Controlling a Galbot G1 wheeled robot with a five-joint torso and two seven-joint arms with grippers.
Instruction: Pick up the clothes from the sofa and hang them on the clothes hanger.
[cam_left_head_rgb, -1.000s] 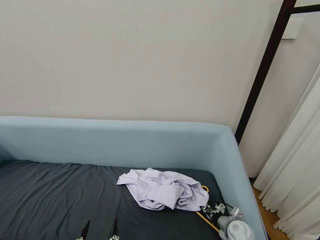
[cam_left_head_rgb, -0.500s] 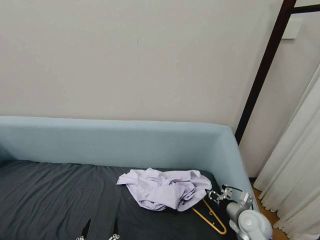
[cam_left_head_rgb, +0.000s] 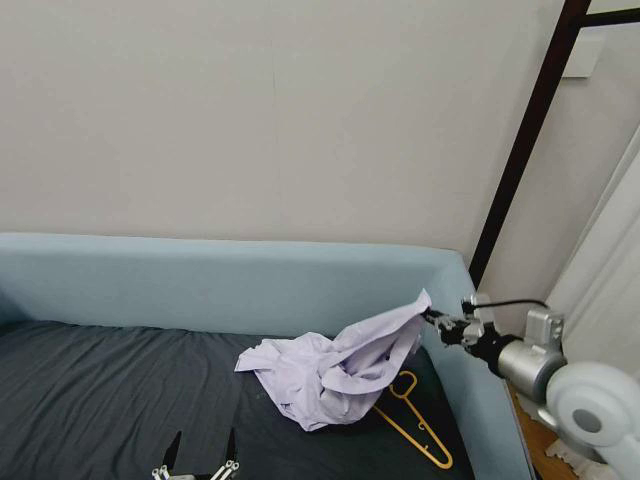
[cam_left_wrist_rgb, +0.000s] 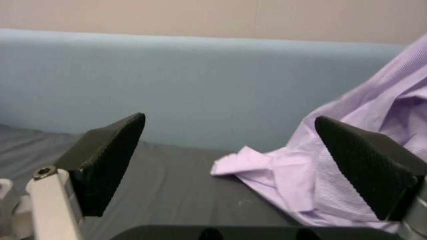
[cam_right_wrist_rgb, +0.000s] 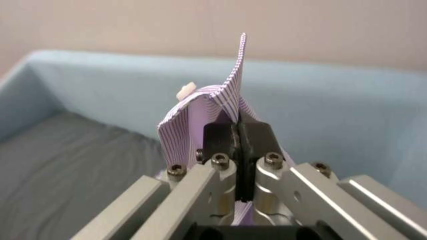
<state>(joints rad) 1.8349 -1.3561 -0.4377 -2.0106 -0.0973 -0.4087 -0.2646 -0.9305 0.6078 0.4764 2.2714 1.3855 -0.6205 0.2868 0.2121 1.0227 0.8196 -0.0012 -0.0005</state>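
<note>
The right gripper (cam_left_head_rgb: 437, 320) pinches one edge of a crumpled lilac pinstriped cotton shirt (cam_left_head_rgb: 320, 375) above the right-hand end of the pale blue upholstered sofa (cam_left_head_rgb: 250, 285). Its two dark pads are pressed tight together on the thin cloth, as the right wrist view confirms (cam_right_wrist_rgb: 238, 131), with a small white button beside the pinched fold. The fabric stretches in a soft diagonal from the jaws down to the rest of the garment, which lies bunched on the sofa's dark grey seat cushion (cam_left_head_rgb: 90, 400).

Partly under the shirt on that cushion lies a slim yellow-orange clothes hanger (cam_left_head_rgb: 415, 425). A black upright pole (cam_left_head_rgb: 520, 150) rises just beyond the sofa's right arm.

The left gripper (cam_left_head_rgb: 203, 445) waits low over the front of the sofa seat, its black wedge-shaped fingers spread wide and holding nothing.

The pick-up appears to be in hand, with hanging not yet done. The limp, creased cloth probably needs raising until its trailing bulk clears the cushion.
</note>
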